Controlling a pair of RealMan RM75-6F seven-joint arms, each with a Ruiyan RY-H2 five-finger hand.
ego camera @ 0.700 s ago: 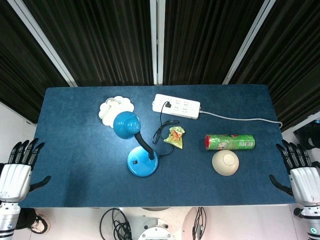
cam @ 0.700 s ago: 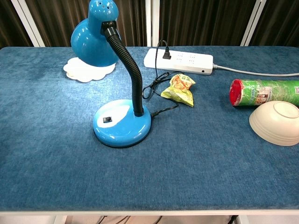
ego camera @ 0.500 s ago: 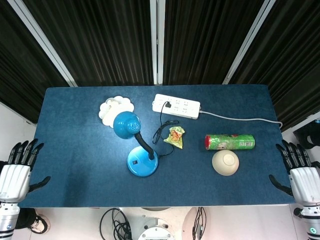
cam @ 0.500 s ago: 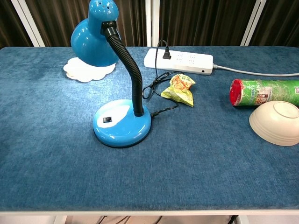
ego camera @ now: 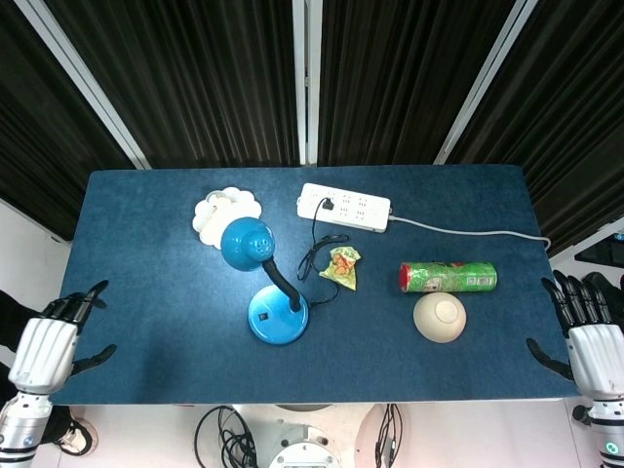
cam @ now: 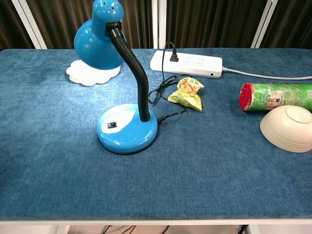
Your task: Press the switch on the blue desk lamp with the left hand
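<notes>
Both hands: I see fingers spread, holding nothing
Left hand [ego camera: 47,349]: at tabletop [ego camera: 146,322] corner, well apart from switch [cam: 112,125]
Right hand [ego camera: 592,348]: beside tabletop edge

Probably a lab: blue-clothed table [ego camera: 146,224], dark curtains [ego camera: 214,78] behind.

Left robot hand [ego camera: 44,346] and right robot hand [ego camera: 590,346]: white-shelled palms, slim black fingers.

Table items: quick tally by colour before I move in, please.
Blue: 1, desk lamp
White: 2, power strip, flower-shaped dish
Cream: 1, bowl
Green: 1, chip can
Yellow: 1, snack packet
Total: 6
</notes>
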